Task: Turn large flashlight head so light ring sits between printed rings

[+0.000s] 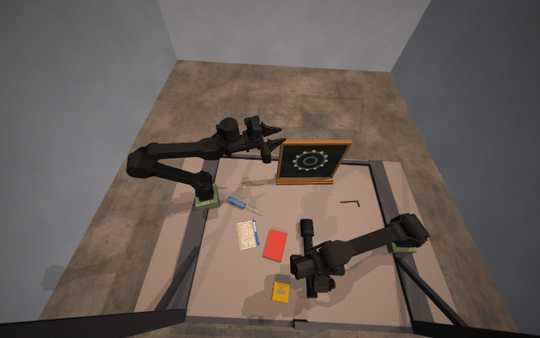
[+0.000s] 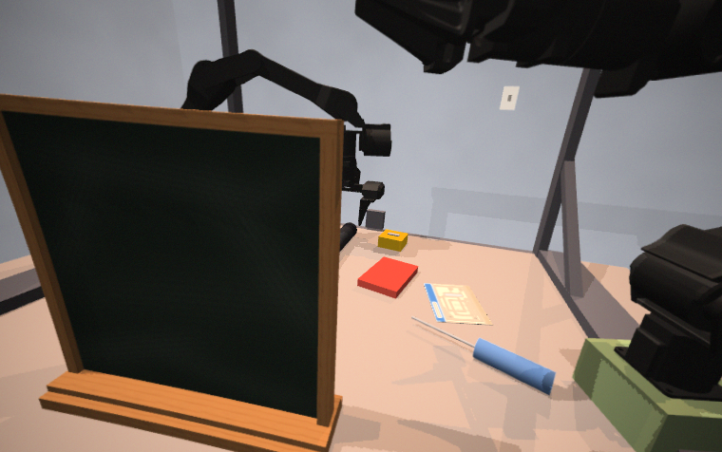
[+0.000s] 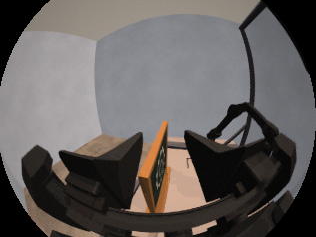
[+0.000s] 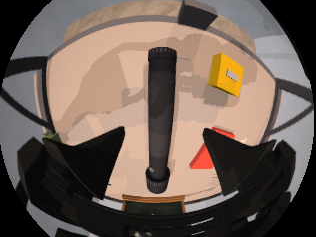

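The large black flashlight (image 1: pixel 308 238) lies flat on the table top, one end pointing at the board. It also shows in the right wrist view (image 4: pixel 159 119). My right gripper (image 4: pixel 165 131) is open and hangs above the flashlight's body, one finger on each side and not touching it. In the top view the arm hides it. The wooden-framed green board (image 1: pixel 312 161) stands upright at the back. A ring of light dots (image 1: pixel 310 160) lies around the outside of the printed rings. My left gripper (image 1: pixel 278 135) is open in the air by the board's upper left corner. The board stands edge-on beyond its fingertips.
A blue screwdriver (image 1: pixel 241 204), a beige circuit card (image 1: pixel 246 234), a red block (image 1: pixel 276 244) and a yellow box (image 1: pixel 281 291) lie left of the flashlight. A small hex key (image 1: pixel 350 202) lies at the right. Grey frame rails and slanted posts (image 2: pixel 564 202) border the table.
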Motion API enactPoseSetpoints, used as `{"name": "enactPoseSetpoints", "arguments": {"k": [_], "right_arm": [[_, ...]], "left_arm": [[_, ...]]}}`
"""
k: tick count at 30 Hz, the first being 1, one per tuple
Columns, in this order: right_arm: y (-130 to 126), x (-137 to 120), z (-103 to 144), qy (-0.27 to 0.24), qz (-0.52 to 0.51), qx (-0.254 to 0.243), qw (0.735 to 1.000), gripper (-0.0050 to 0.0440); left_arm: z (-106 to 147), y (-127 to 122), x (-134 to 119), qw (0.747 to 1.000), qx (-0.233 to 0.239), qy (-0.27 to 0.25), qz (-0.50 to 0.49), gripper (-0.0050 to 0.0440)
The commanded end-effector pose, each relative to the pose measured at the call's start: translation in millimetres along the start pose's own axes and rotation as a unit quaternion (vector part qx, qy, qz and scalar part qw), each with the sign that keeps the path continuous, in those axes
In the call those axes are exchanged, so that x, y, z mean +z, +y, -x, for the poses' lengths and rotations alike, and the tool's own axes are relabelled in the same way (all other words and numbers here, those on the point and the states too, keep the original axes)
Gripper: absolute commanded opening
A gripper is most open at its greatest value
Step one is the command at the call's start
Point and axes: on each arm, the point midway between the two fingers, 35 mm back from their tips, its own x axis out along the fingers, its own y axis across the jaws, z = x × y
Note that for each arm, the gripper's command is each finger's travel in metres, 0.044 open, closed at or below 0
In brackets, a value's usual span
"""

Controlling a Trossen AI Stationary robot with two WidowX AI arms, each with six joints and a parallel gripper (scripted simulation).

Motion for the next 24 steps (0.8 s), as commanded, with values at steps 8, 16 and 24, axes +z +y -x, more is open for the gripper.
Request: {"name": "enactPoseSetpoints", "arguments": {"k": [8, 16, 24], "right_arm": [[-0.7, 0.0, -8.1, -0.003, -0.001, -0.009, 1.0, 0.044], [-0.1, -0.2, -22.7, -0.003, -0.001, -0.007, 1.0, 0.044], [0.1, -0.2, -32.6, -0.003, -0.001, -0.006, 1.0, 0.044]], "left_arm": [[0.7, 0.1, 7.3, 1.0, 0.001, -0.009, -0.001, 0.023], [0.7, 0.1, 7.3, 1.0, 0.001, -0.009, -0.001, 0.023], [0.7, 0.1, 7.3, 1.0, 0.001, -0.009, -0.001, 0.023]]}}
